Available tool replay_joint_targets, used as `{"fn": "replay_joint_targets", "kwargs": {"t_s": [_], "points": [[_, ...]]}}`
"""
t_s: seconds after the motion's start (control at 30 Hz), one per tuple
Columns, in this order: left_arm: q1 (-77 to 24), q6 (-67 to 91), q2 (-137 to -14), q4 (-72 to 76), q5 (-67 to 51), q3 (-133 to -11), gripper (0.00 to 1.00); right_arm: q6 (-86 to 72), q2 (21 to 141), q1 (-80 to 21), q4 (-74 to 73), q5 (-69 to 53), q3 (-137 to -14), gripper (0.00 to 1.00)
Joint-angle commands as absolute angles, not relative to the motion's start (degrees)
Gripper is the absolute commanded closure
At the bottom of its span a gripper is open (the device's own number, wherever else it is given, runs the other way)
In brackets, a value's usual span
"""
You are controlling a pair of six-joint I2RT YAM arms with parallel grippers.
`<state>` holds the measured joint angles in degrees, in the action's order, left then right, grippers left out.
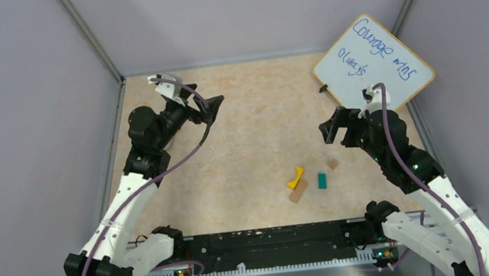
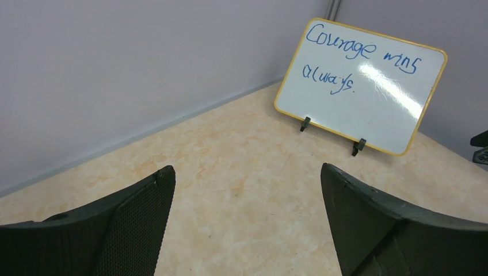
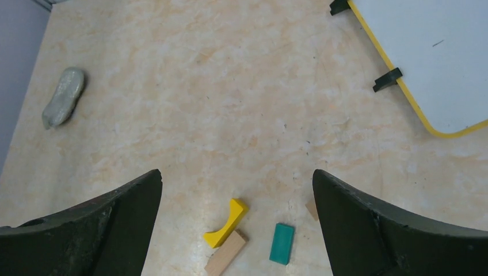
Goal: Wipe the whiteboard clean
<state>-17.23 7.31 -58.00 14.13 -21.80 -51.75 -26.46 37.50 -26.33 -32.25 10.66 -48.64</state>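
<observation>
The whiteboard has a yellow-orange frame, black clip feet and blue handwriting. It stands tilted in the far right corner. It also shows in the left wrist view, and its lower corner shows in the right wrist view. My left gripper is open and empty at the far left, pointing toward the board. My right gripper is open and empty just in front of the board, above the floor and the blocks.
A grey eraser lies by the left wall. A yellow curved block, a teal block, a wooden block and a small wooden piece lie at centre right. Walls enclose three sides.
</observation>
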Motion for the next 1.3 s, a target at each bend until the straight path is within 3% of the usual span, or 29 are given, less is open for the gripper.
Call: {"fn": "replay_joint_targets", "kwargs": {"t_s": [0.0, 0.33, 0.77, 1.0, 1.27], "points": [[-16.91, 8.35, -57.35, 15.16, -23.25, -54.59, 0.01, -27.81, 40.42, -25.75, -30.16, 13.34, -48.54, 0.01], [-16.92, 9.03, -57.48, 15.23, -22.21, -54.40, 0.01, -32.59, 47.06, -25.75, -29.48, 20.43, -45.94, 0.01], [-16.89, 9.71, -58.35, 15.63, -23.16, -54.32, 0.01, -57.49, 58.89, -24.93, -36.24, 46.29, -47.64, 0.03], [-16.86, 10.17, -58.67, 15.89, -23.65, -54.33, 0.01, -60.58, 69.53, -16.80, -31.68, 41.64, -51.22, 0.13], [-16.83, 11.37, -59.41, 16.31, -25.18, -54.43, 0.01, -60.13, 85.69, -15.29, -33.16, 41.44, -62.35, 0.15]]}}
